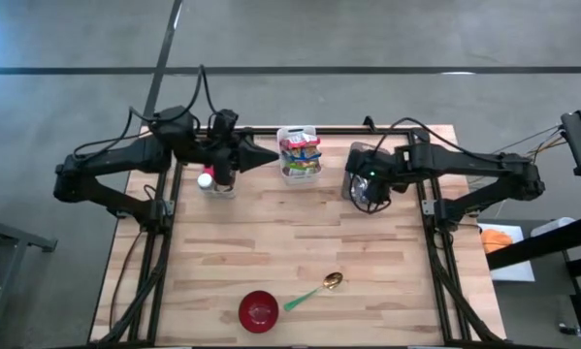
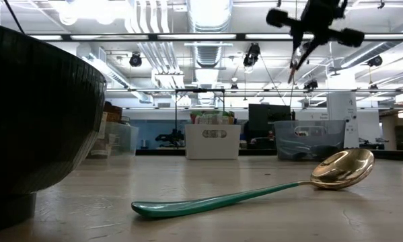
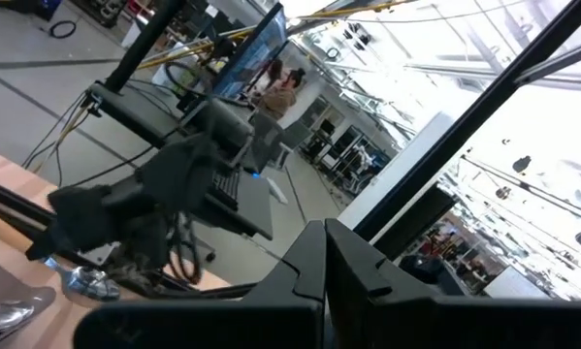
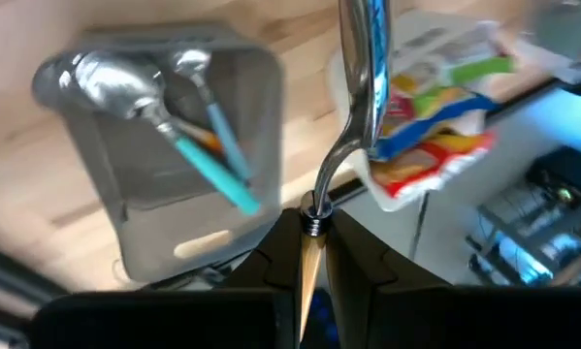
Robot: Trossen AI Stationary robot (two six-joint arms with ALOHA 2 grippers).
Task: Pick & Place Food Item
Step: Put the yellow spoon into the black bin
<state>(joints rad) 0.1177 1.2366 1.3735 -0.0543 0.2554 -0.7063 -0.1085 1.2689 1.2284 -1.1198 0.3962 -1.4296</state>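
Colourful snack packets (image 1: pixel 301 150) lie in a white bin (image 1: pixel 283 167) at the table's far middle. My right gripper (image 1: pixel 370 190) hangs above a clear utensil tub (image 1: pixel 358 160) just right of the bin, shut on a utensil with a metal stem (image 4: pixel 361 87). Inside the tub (image 4: pixel 125 223) lie spoons with teal handles (image 4: pixel 208 160). My left gripper (image 1: pixel 268 155) is shut and empty, raised left of the bin and pointing level toward it; in the left wrist view its fingers (image 3: pixel 305 262) meet. My right gripper pinches the utensil's tan handle (image 4: pixel 308 254) between its two fingers, which lie along it. The metal stem sticks out past the fingertips, rising back toward the wrist camera, lifted clear. Its far end runs out of the wrist view.
Near the table's front edge sit a red bowl (image 1: pixel 259 310) and a gold spoon with a green handle (image 1: pixel 314 291). A small bottle with a red and white top (image 1: pixel 209 180) stands below my left arm. Bare wood lies across the table's middle.
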